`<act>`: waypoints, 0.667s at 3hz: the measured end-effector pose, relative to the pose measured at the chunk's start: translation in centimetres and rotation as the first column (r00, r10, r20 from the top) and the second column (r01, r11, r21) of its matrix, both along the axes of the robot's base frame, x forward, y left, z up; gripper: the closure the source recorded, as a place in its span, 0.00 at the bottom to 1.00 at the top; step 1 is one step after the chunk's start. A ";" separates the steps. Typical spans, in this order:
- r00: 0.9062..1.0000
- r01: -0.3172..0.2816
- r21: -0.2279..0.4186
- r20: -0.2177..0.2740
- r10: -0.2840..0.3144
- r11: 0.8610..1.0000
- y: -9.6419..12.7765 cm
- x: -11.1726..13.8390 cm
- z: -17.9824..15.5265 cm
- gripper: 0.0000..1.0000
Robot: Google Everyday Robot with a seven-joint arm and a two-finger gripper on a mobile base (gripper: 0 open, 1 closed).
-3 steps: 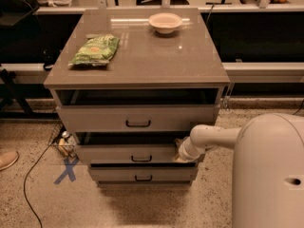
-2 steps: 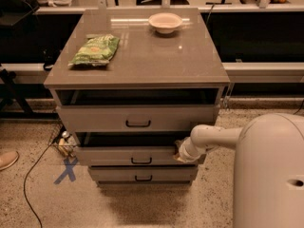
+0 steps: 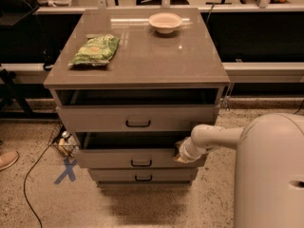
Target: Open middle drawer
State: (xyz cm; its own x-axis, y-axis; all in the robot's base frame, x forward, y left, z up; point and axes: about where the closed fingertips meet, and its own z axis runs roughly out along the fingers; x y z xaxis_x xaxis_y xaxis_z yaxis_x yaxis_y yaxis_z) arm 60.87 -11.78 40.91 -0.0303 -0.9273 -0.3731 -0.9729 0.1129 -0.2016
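The middle drawer of the grey-beige cabinet stands pulled out a little. A dark gap shows above its front, and its small black handle is at centre. My gripper is at the right end of that drawer's front, touching its upper edge, and my white arm reaches in from the right. The gripper's tip is hidden against the drawer.
The top drawer is also slightly open, and the slim bottom drawer sits further back. A green bag and a white bowl lie on the cabinet top. A cable, a blue floor cross and a shoe are at left.
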 end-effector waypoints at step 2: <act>1.000 0.002 -0.003 -0.020 -0.002 1.000 -0.4 -1.8 0.0 1.00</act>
